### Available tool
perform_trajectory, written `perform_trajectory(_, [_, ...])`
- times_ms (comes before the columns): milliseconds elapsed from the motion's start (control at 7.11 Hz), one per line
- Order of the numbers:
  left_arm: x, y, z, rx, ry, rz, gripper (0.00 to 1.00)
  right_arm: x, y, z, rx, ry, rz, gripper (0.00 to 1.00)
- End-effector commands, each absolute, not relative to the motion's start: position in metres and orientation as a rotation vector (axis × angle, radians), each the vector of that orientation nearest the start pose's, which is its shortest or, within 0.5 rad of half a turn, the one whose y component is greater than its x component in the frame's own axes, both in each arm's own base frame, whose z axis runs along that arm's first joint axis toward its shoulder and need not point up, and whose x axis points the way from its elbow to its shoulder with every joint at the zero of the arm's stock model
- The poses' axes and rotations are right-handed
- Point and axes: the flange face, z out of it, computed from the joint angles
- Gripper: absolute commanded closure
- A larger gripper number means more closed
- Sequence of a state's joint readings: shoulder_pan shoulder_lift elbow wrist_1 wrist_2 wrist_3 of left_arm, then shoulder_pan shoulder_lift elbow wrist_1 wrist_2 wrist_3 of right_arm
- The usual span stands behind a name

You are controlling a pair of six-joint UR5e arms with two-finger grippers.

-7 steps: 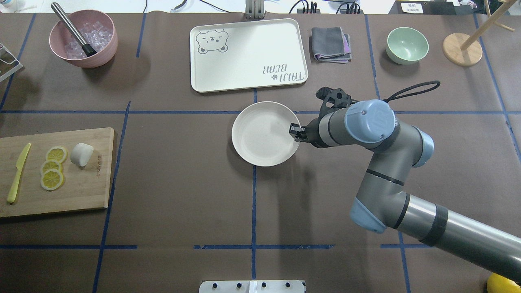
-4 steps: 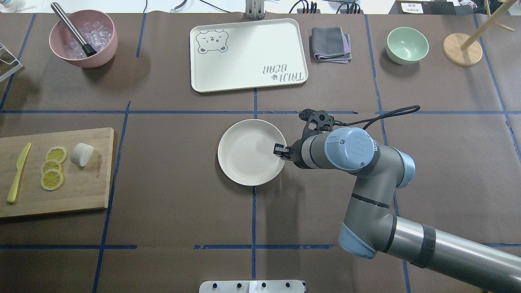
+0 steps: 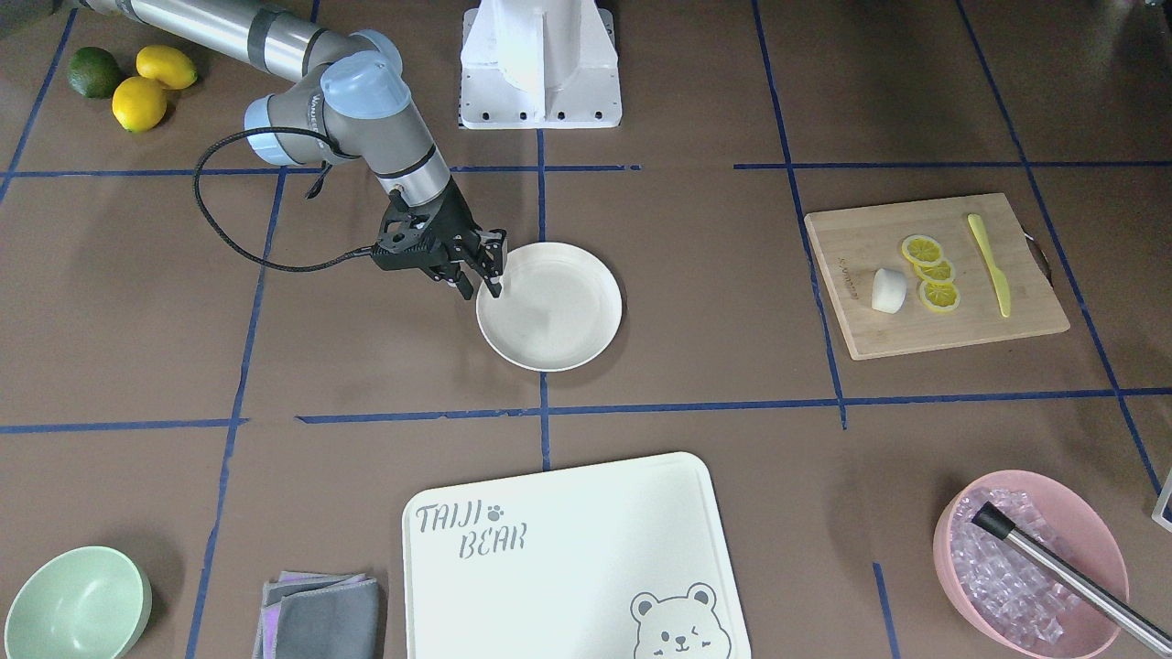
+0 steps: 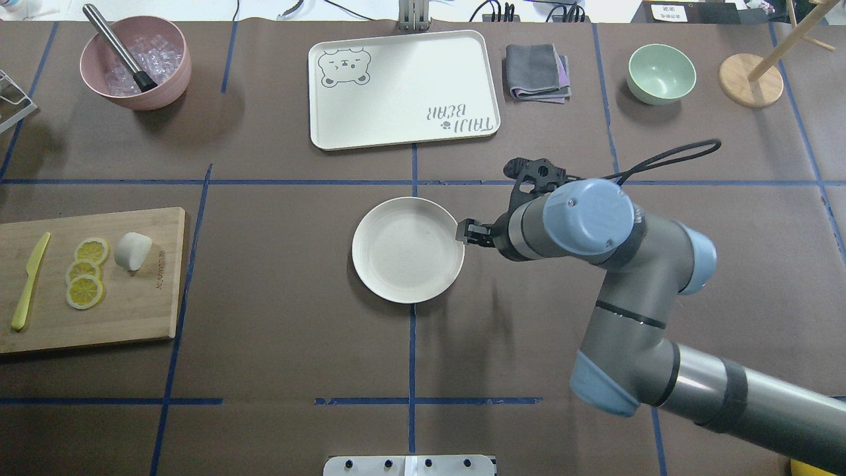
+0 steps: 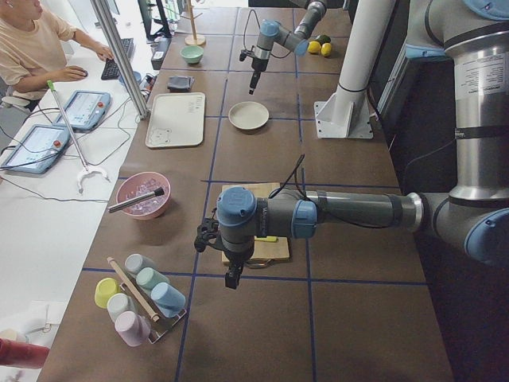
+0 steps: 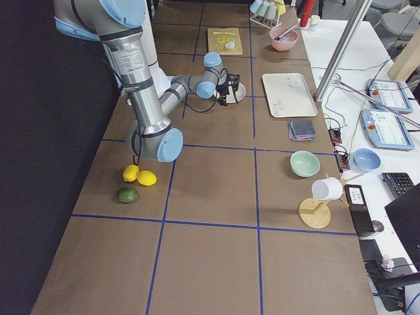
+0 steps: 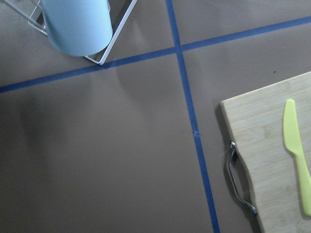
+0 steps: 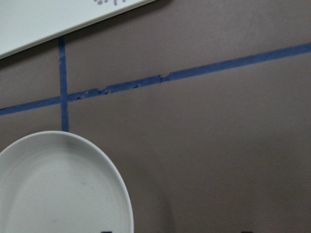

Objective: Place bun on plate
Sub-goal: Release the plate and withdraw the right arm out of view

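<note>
The white bun [image 4: 132, 250] [image 3: 886, 290] lies on the wooden cutting board [image 4: 132, 311] at the table's left, beside three lemon slices [image 4: 84, 271]. The empty cream plate [image 4: 408, 250] [image 3: 549, 307] [image 8: 58, 189] sits mid-table. My right gripper [image 4: 466, 233] [image 3: 483, 286] hangs open just over the plate's right rim, holding nothing. My left gripper [image 5: 231, 278] shows only in the exterior left view, low beside the board's outer end and far from the bun; I cannot tell whether it is open or shut.
A yellow knife [image 4: 30, 281] [image 7: 299, 150] lies on the board. At the back stand a pink bowl of ice [image 4: 135, 63], the bear-printed board [image 4: 403, 89], a folded cloth [image 4: 537, 71] and a green bowl [image 4: 661, 73]. A cup rack [image 5: 139, 294] stands past the board.
The right gripper dragged the plate toward the robot and leftward, then let go of the rim and drew back slightly. The plate now rests still.
</note>
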State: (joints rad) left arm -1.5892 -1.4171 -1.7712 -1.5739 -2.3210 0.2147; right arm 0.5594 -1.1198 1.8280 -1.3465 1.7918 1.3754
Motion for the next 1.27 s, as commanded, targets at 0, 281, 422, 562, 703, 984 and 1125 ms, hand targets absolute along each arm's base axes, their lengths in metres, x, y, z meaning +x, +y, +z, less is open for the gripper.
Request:
perform_trajectory(0, [-0.073,-0.43,0.619,0.161,0.738,0.218,0.0,-0.339,-0.477,0.271,0.118,-0.844,0.084,0.0])
perform_trajectory(281, [-0.071,-0.435,0.614,0.168,0.739,0.222,0.0,-0.198,-0.491,0.37,0.167,-0.786,-0.122,0.0])
perform_trajectory(422, [-0.071,-0.435,0.612,0.173,0.74,0.223,0.0,-0.134,-0.484,0.42,0.181,-0.762,-0.201,0.0])
perform_trajectory(562, [-0.07,-0.436,0.607,0.183,0.74,0.229,0.0,-0.083,-0.468,0.464,0.187,-0.734,-0.262,0.0])
perform_trajectory(703, [-0.071,-0.439,0.604,0.191,0.738,0.23,0.0,-0.047,-0.451,0.495,0.189,-0.72,-0.299,0.0])
perform_trajectory(984, [-0.071,-0.455,0.58,0.367,0.714,0.296,0.0,0.019,-0.407,0.56,0.16,-0.689,-0.314,0.0])
perform_trajectory(1125, [-0.06,-0.466,0.57,0.423,0.713,0.34,0.0,0.054,-0.375,0.6,0.121,-0.681,-0.272,0.0])
